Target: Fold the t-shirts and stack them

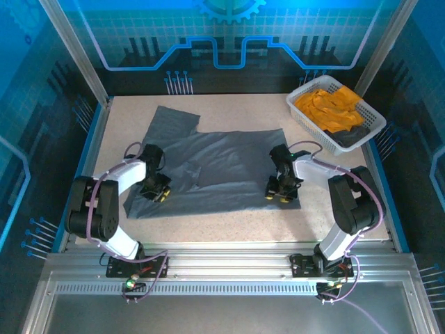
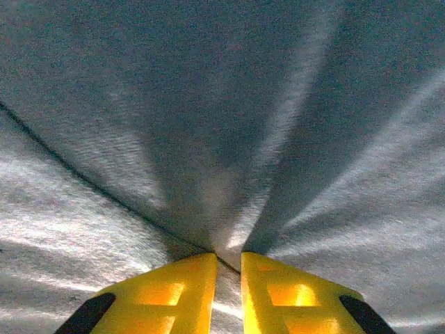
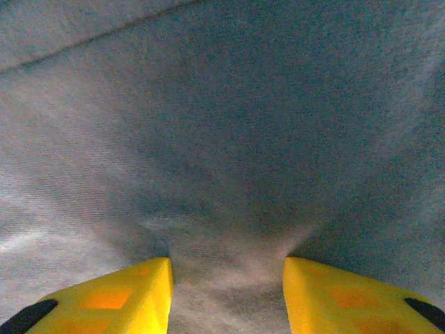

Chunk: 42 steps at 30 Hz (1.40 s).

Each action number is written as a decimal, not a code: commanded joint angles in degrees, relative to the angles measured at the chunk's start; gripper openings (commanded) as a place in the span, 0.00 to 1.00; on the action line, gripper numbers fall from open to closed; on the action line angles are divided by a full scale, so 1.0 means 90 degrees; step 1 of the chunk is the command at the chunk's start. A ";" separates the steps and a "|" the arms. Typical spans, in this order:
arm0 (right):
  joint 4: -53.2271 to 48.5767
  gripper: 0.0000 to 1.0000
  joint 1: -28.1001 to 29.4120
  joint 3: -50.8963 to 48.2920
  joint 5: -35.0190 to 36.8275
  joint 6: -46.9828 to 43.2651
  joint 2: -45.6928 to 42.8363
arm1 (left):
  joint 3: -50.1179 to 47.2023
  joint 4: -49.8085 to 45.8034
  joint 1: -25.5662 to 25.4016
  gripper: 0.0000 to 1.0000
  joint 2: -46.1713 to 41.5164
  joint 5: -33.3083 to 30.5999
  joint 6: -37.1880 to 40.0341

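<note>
The grey t-shirt (image 1: pixel 229 160) lies spread flat across the middle of the table (image 1: pixel 222 226), with one sleeve poking toward the far left. My left gripper (image 2: pixel 228 256) pinches a ridge of it near the left hem (creases fan out from the fingers). My right gripper (image 3: pixel 228 261) stands spread, pressed onto the cloth near the right hem. The white basket (image 1: pixel 314 131) in the far right corner holds bunched orange t-shirts (image 1: pixel 327 104) and something dark.
</note>
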 commanded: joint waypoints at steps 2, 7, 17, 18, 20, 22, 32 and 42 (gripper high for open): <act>-0.0750 0.47 0.0339 -0.0264 0.0299 0.0357 -0.0177 | -0.0645 -0.0381 0.0350 0.19 -0.0470 -0.0296 0.0084; -0.0925 0.48 0.0687 -0.0625 0.0159 0.0525 -0.0421 | -0.1030 -0.0534 0.0550 0.19 -0.0774 -0.0352 0.0361; -0.1066 0.51 0.1112 -0.0721 -0.0345 0.0898 -0.0994 | -0.1096 -0.1087 0.0768 0.19 -0.1414 -0.0623 0.0590; -0.1148 0.51 0.1086 -0.0582 -0.0326 0.0871 -0.1021 | -0.1006 -0.1189 0.0777 0.19 -0.1503 -0.0680 0.0579; -0.1238 0.52 0.0952 -0.0201 -0.0266 0.0789 -0.1140 | -0.0771 -0.1395 0.0816 0.23 -0.1661 -0.0826 0.0471; -0.1192 0.53 0.0747 0.0147 -0.0106 0.0667 -0.1330 | -0.0390 -0.1498 0.0812 0.32 -0.1799 -0.0982 0.0395; 0.0986 0.53 0.0077 0.1494 0.2759 0.0517 -0.0472 | 0.2440 -0.0150 0.0812 0.40 0.0299 -0.0192 0.0749; 0.1164 0.51 -0.0575 0.3782 0.2770 0.0486 0.2272 | 0.4000 0.0582 0.1008 0.41 0.1613 0.0391 0.1317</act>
